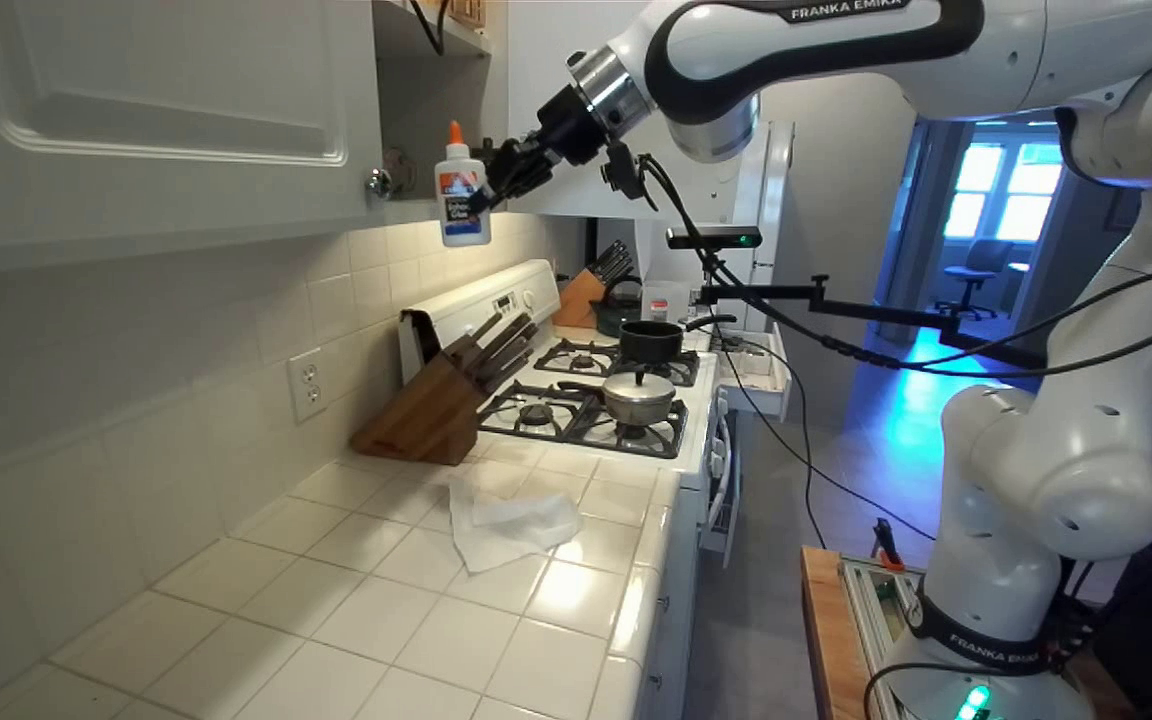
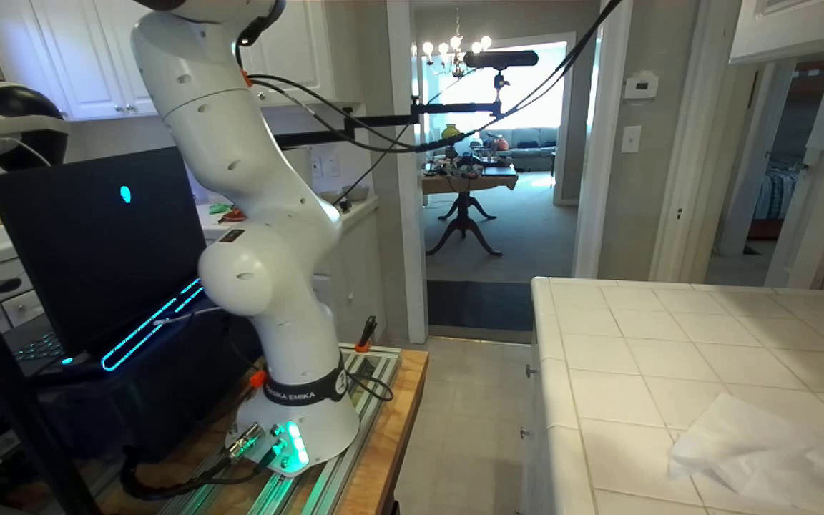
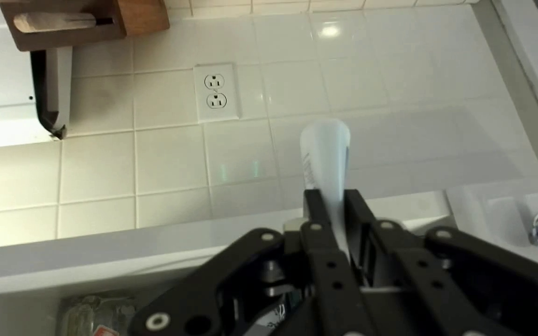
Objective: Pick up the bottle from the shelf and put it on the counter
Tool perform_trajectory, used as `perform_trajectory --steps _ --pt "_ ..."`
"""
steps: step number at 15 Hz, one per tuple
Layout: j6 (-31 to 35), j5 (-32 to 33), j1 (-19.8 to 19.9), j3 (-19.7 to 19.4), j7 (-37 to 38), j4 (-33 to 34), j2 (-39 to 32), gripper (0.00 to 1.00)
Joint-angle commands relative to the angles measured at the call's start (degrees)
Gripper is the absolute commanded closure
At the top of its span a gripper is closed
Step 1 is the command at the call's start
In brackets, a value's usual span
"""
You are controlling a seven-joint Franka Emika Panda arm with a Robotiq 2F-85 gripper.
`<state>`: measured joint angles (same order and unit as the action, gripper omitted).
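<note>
The bottle [image 1: 462, 190] is a white glue bottle with an orange tip and an orange and blue label. My gripper [image 1: 483, 203] is shut on its body and holds it upright in the air. It hangs just outside the shelf [image 1: 426, 105], a grey recessed cubby, high above the counter [image 1: 366, 620]. In the wrist view the bottle [image 3: 326, 149] sits between both fingertips [image 3: 330, 193]. The white tiled counter [image 2: 641, 350] also shows in an exterior view, where gripper and bottle are out of view.
A crumpled white sheet [image 1: 511, 520] lies on the counter. A wooden knife block [image 1: 426, 405] stands by the stove [image 1: 586, 400], which bears pots. A cabinet door [image 1: 166, 130] with a round knob [image 1: 379, 183] is beside the cubby. A glass item [image 3: 96, 315] stands in the cubby.
</note>
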<state>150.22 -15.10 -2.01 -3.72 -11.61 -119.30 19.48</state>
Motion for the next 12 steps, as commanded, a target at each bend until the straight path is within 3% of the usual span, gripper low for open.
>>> perform_trajectory --steps 1,12 --pt "0.4 1.8 0.1 0.1 2.0 -4.6 3.6 0.96" --pt "3.1 -1.0 -2.5 -2.2 -1.6 -12.6 2.3 0.96"
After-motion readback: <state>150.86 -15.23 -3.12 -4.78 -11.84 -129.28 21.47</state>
